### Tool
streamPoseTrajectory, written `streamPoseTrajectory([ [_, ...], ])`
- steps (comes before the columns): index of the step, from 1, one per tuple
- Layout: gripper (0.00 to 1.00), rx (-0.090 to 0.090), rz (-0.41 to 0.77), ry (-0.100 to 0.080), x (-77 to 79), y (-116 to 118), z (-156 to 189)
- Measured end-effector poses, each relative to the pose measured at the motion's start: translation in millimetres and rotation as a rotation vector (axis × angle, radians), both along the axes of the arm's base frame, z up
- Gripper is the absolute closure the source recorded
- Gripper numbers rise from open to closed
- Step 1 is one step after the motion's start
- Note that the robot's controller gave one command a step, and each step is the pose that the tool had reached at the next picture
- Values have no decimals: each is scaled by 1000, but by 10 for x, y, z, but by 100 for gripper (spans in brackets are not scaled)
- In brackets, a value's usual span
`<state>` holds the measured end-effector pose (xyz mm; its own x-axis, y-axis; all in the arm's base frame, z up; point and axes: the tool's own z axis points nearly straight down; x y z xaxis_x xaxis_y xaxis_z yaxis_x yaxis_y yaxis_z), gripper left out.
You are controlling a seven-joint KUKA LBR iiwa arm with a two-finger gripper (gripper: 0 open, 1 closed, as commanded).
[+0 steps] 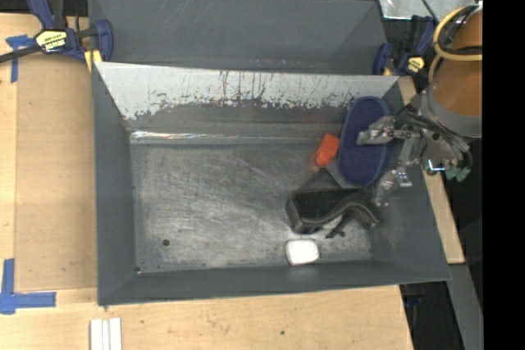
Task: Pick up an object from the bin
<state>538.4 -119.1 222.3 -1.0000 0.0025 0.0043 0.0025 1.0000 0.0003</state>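
Note:
My gripper (399,153) hangs over the bin's right wall, at the right edge of a dark blue oval thing (362,145) that leans against the back right corner. A small orange piece (327,149) lies just left of the blue oval. Below them a black, curved thing (326,209) rests on the bin floor, its right end close under the gripper.
A small white block (302,252) lies at the front wall, below the black thing. The arm with its orange cover comes in from the right over the rim. The left and middle of the bin floor are bare scratched metal.

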Motion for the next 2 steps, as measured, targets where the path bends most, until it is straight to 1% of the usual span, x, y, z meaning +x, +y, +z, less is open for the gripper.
streamPoseTrajectory([
  [1, 0, -3, 174, -12, 11, 105, -1490],
  [2, 100, -5, 176, -15, 25, 99, -1456],
])
